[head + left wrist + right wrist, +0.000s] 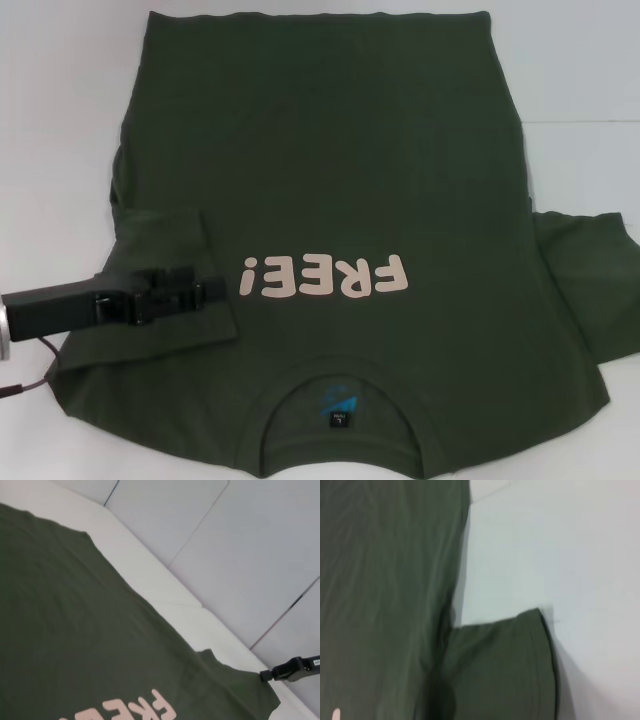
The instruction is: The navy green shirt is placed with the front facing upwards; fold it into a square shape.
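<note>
The navy green shirt lies face-up on the white table, collar nearest the robot. The left gripper rests over the left sleeve, already folded inward, apparently to square that side; whether it grips cannot be told. The right sleeve lies spread out.

We note a white surface — a faint seam runs across it at the far right. In the left wrist view, pale panels behind it, divided by dark lines.
</note>
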You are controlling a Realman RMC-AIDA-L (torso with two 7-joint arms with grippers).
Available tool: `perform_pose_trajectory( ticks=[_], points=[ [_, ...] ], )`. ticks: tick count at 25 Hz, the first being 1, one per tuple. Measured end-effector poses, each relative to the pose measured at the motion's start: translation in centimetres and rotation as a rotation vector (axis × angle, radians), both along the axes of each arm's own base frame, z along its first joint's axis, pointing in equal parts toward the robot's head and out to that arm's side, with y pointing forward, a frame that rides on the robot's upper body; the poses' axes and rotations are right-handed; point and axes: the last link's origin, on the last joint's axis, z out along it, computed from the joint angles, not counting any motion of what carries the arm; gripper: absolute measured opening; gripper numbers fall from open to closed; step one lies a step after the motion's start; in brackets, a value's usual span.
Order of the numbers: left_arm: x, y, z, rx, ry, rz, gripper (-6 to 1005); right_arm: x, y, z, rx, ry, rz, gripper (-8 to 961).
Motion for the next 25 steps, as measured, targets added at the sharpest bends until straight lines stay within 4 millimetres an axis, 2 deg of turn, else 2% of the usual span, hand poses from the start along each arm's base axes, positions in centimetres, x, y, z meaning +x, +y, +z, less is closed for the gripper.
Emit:
perform_pose_trajectory(
  ticks=[9, 12, 17, 25],
  points=[
    [0.2, 0.1, 0.6, 0.015, -0.039, 0.021, 765, -0.4, 1.5, 2.5, 0.063, -0.019, -0.023, 29],
    [0.1, 0.1, 1.0, 0.033, -0.054, 0.028, 765, -0.7, 1.9, 2.7, 0.081, -0.018, -0.020, 29],
    [0.3, 0.2, 1.2, 0.047, -0.068, 0.024, 765, -2.6, 2.5, 1.0, 0.030, 0.037, 0.028, 30],
    [0.3, 0.4, 1.6, 0.069, -0.085, 0.027, 763, -7.4, 2.7, -0.6, -0.072, 0.237, 0.157, 31]
  ],
)
